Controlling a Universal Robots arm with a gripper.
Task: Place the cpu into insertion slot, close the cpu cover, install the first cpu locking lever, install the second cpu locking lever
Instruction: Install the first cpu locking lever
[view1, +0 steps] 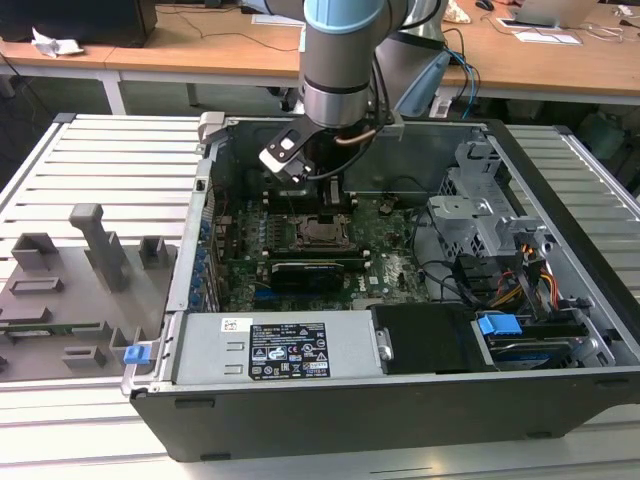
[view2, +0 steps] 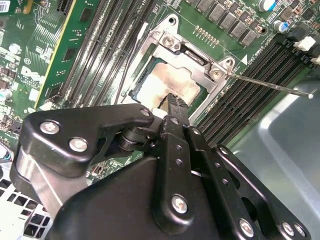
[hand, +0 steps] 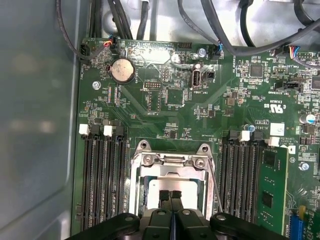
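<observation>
The cpu cover (hand: 172, 161) is bright bare metal, the gripper (hand: 170, 196) matt black, the motherboard (hand: 165, 115) glossy green.

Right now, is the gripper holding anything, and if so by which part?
Nothing is held. The gripper is shut with nothing between its tips, which sit over the face of the cpu.

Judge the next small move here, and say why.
Probably shift the gripper sideways to the locking lever. The cpu already sits under the lowered cpu cover, the shut fingertips hang over its face, and that lever juts free, seemingly unlatched.
</observation>
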